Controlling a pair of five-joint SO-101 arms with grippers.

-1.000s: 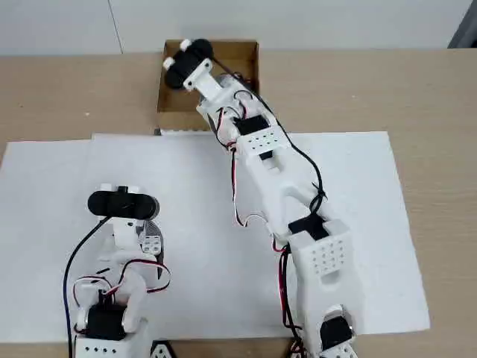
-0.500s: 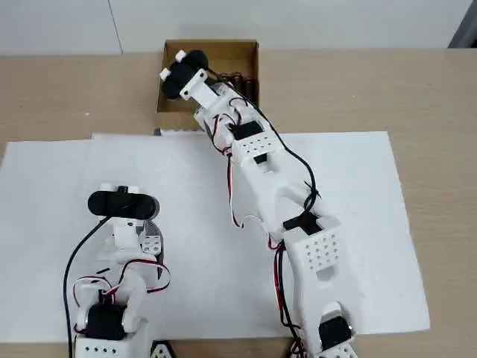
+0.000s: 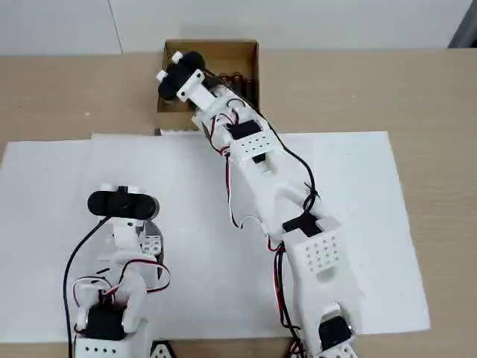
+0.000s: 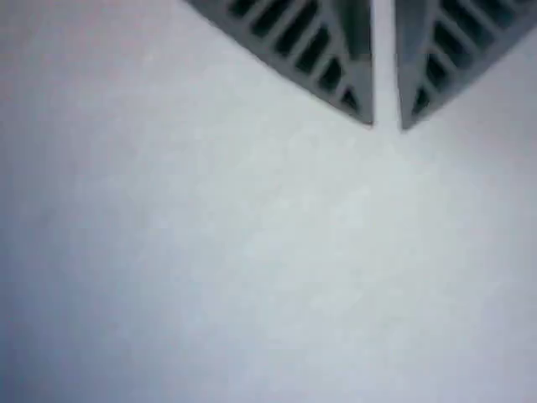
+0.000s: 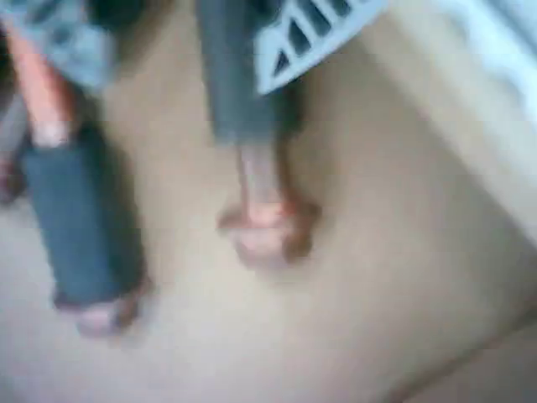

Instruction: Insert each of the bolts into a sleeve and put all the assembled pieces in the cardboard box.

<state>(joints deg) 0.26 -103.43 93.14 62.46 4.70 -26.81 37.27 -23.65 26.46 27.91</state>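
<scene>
The cardboard box (image 3: 248, 51) stands at the table's far edge. My right gripper (image 3: 182, 74) hangs inside it at its left side, open. In the right wrist view one ribbed finger (image 5: 310, 29) lies against a dark sleeve (image 5: 243, 75) whose copper bolt head (image 5: 264, 231) points at the box floor; nothing presses on the sleeve's other side. A second assembled piece (image 5: 80, 227) lies beside it. More dark pieces (image 3: 238, 77) show at the box's right side. My left gripper (image 4: 388, 124) is shut just above the white paper (image 4: 252, 269), holding nothing.
A large white paper sheet (image 3: 89, 171) covers the table in front of the box. The left arm (image 3: 123, 203) sits folded at the near left. The box wall (image 5: 453, 126) rises close beside the right gripper.
The right arm has swung its gripper a little to the left inside the box. The left arm has kept still.
</scene>
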